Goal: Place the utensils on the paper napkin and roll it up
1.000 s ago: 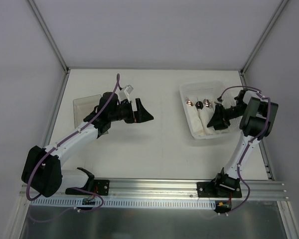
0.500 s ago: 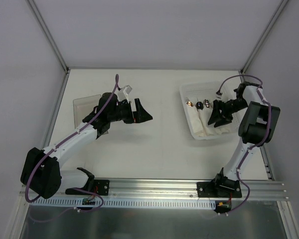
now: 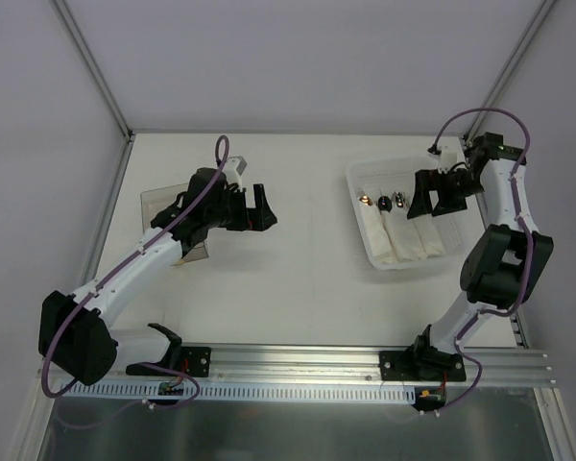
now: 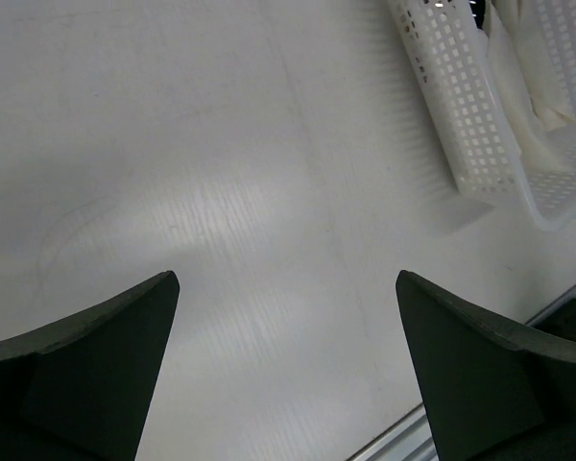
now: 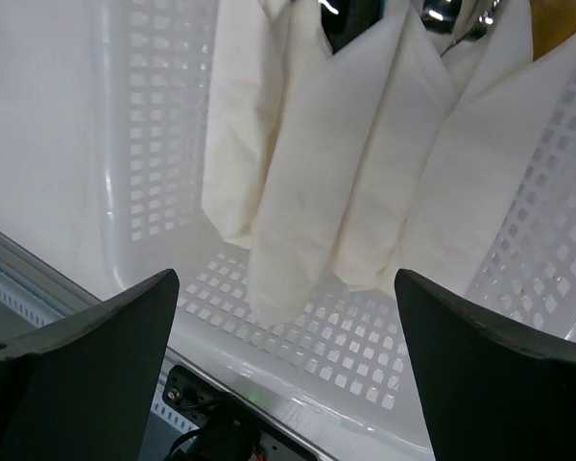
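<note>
Four rolled white paper napkins point(image 3: 401, 235) point(image 5: 307, 182) lie side by side in a white perforated basket point(image 3: 358, 223) point(image 5: 365, 355) at the right. Utensil ends point(image 3: 382, 202) poke out of their far ends, and a dark tip point(image 5: 350, 19) shows on one roll. My right gripper point(image 3: 425, 197) point(image 5: 286, 279) hangs open above the basket's far right part, holding nothing. My left gripper point(image 3: 266, 208) point(image 4: 286, 279) is open over bare table left of centre. The basket point(image 4: 451, 106) shows at its upper right. No flat napkin is in view.
A clear plastic box point(image 3: 163, 213) sits at the left, partly under my left arm. Aluminium posts and grey walls close the table on three sides. A metal rail point(image 3: 298, 363) runs along the near edge.
My right gripper has opened wide and drawn up and back toward the basket's far end. My left gripper has shifted slightly left and stayed open.
</note>
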